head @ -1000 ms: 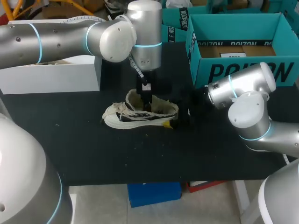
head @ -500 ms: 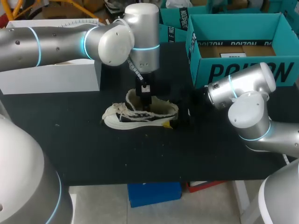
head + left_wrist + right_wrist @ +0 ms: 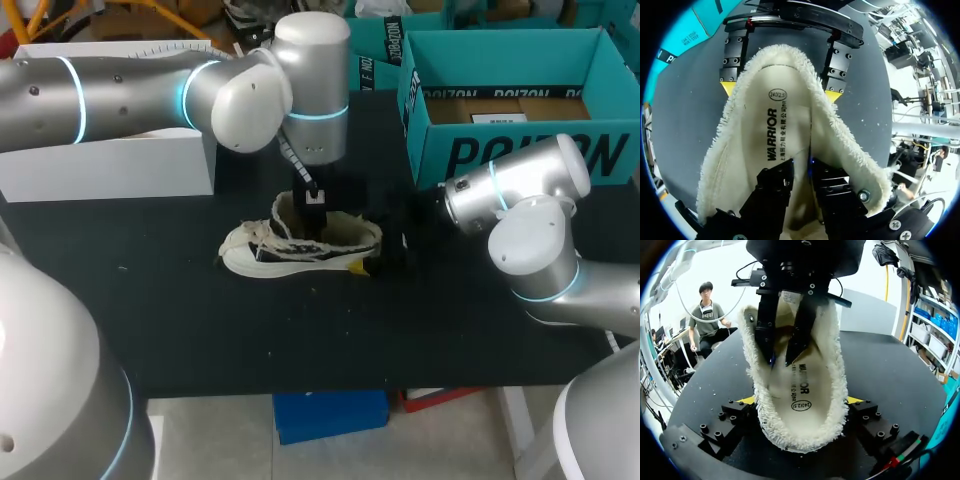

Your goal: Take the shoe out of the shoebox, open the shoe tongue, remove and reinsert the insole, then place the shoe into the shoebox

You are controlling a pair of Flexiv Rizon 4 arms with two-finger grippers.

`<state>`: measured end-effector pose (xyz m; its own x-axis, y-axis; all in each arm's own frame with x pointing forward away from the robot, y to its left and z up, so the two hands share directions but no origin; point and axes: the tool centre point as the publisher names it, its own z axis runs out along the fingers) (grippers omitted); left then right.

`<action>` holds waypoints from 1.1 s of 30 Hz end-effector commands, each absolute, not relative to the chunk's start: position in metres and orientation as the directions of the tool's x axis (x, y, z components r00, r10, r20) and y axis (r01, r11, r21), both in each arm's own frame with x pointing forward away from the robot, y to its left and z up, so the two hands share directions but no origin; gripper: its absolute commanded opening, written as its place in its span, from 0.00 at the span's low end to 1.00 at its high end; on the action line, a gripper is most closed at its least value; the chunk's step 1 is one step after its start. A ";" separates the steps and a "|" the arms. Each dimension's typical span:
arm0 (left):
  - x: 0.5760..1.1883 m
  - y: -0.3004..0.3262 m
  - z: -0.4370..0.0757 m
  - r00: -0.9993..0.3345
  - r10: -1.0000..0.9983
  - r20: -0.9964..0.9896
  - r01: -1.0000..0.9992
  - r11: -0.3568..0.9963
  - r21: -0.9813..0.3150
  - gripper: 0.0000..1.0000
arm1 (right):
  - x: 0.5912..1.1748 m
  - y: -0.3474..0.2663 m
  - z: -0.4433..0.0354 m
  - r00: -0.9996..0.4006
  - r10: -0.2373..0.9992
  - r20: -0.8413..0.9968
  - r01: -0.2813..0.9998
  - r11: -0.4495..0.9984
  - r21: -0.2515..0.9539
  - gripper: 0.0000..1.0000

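Observation:
A white low shoe (image 3: 300,245) with a fleecy collar lies on its sole on the black table, toe to the left. Its cream insole (image 3: 772,135) lies flat inside. My left gripper (image 3: 313,225) comes straight down into the shoe's mouth. Its black fingers (image 3: 777,182) stand a little apart above the insole with nothing between them (image 3: 781,360). My right gripper (image 3: 372,245) is at the heel, and its yellow fingertips (image 3: 728,88) press the heel from both sides (image 3: 801,401). The teal shoebox (image 3: 510,150) stands open at the back right.
A white box (image 3: 110,160) stands at the back left of the table, under my left arm. A second teal box (image 3: 375,55) is behind the first one. The table's front half (image 3: 330,330) is bare black cloth.
My left gripper's fingers have parted slightly inside the shoe, and its wrist has shifted a little to the right. The shoe and my right arm have not moved.

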<state>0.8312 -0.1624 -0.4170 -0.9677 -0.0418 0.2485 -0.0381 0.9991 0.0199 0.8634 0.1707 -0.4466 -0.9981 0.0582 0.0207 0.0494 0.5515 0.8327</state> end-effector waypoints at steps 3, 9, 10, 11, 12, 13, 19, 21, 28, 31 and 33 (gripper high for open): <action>0.813 -0.157 -0.415 -0.994 -0.053 0.101 -0.049 0.998 0.038 0.24 | 0.865 0.170 -0.446 -0.998 0.059 0.021 0.051 0.553 0.832 0.00; 0.807 -0.155 -0.418 -0.997 -0.071 -0.028 -0.073 0.996 0.052 0.23 | 0.865 0.170 -0.446 -0.998 0.059 0.021 0.051 0.553 0.832 0.00; 0.806 -0.155 -0.419 -0.995 -0.074 -0.059 -0.077 0.995 0.058 0.23 | 0.865 0.170 -0.446 -0.998 0.059 0.021 0.051 0.553 0.832 0.00; 0.804 -0.155 -0.420 -0.994 -0.074 -0.079 -0.079 0.995 0.063 0.23 | 0.865 0.170 -0.446 -0.998 0.059 0.021 0.051 0.553 0.832 0.00; 0.804 -0.156 -0.421 -0.993 -0.077 -0.093 -0.083 0.994 0.064 0.23 | 0.865 0.170 -0.446 -0.998 0.059 0.021 0.051 0.553 0.832 0.00; 0.805 -0.156 -0.423 -0.990 -0.082 -0.115 -0.090 0.994 0.069 0.22 | 0.865 0.170 -0.446 -0.998 0.059 0.021 0.051 0.553 0.832 0.00; 0.818 -0.154 -0.434 -0.974 -0.089 -0.210 -0.109 0.990 0.087 0.15 | 0.865 0.170 -0.446 -0.998 0.059 0.021 0.051 0.553 0.832 0.00; 0.823 -0.154 -0.439 -0.970 -0.081 -0.231 -0.105 0.990 0.094 0.17 | 0.865 0.170 -0.446 -0.998 0.059 0.021 0.051 0.553 0.832 0.00; 0.841 -0.153 -0.448 -0.941 -0.067 -0.331 -0.107 0.989 0.105 0.17 | 0.865 0.170 -0.446 -0.998 0.059 0.021 0.051 0.553 0.832 0.00; 0.848 -0.153 -0.453 -0.925 -0.073 -0.373 -0.117 0.988 0.097 0.16 | 0.865 0.170 -0.446 -0.998 0.059 0.021 0.051 0.553 0.832 0.00; 0.852 -0.152 -0.454 -0.918 -0.091 -0.387 -0.132 0.988 0.079 0.16 | 0.865 0.170 -0.446 -0.998 0.059 0.021 0.051 0.553 0.832 0.00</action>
<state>0.8471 -0.1542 -0.4270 -0.9395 -0.0923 -0.3297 -0.1283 0.9877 0.0890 0.8635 0.1708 -0.4468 -0.9980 0.0592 0.0204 0.0497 0.5514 0.8327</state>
